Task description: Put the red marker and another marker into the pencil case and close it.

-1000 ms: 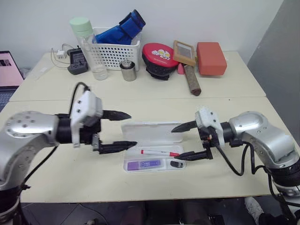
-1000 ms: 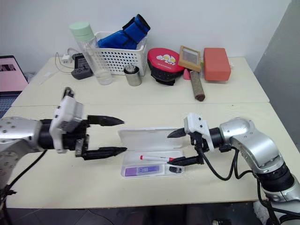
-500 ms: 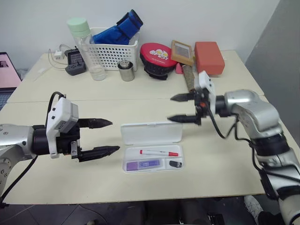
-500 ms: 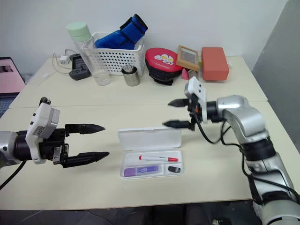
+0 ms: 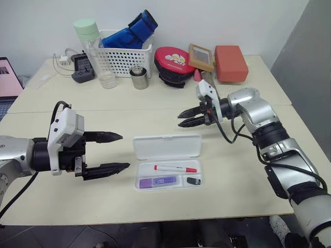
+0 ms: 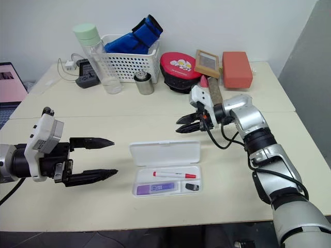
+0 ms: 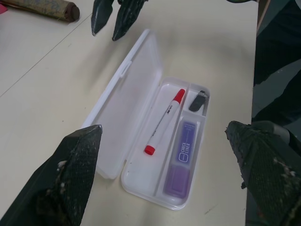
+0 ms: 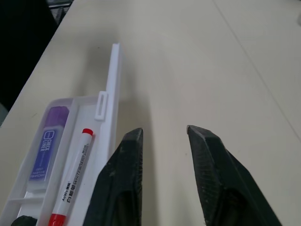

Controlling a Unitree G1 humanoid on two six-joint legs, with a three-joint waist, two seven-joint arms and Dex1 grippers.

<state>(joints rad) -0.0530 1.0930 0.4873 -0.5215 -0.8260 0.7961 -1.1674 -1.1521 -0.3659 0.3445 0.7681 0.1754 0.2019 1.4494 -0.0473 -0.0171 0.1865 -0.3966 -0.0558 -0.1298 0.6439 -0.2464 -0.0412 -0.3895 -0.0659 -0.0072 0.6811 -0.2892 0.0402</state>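
The pencil case (image 5: 167, 146) lies open on the near table, its lid flat behind the tray. The red marker (image 5: 176, 168) rests in the tray's rear slot. The stubby purple marker (image 5: 158, 181) lies in the front slot, beside a small black piece (image 5: 193, 181). My left gripper (image 5: 125, 151) hovers wide open just left of the case, holding nothing. My right gripper (image 5: 179, 120) hangs just beyond the lid's far edge (image 8: 110, 94), pointing left. Its jaws are narrowed to a small gap with nothing in it.
Along the far table stand a white mesh basket (image 5: 125, 58), a green-capped bottle (image 5: 93, 51), a metal can (image 5: 139, 78), a red round case (image 5: 175, 62), a framed board (image 5: 202, 57) and an orange box (image 5: 231, 63). A laptop (image 5: 8, 77) sits at the left edge.
My right gripper swung from the case's right end up and round to behind the lid, and its jaws narrowed sharply. My left gripper drew back a little from the case's left end.
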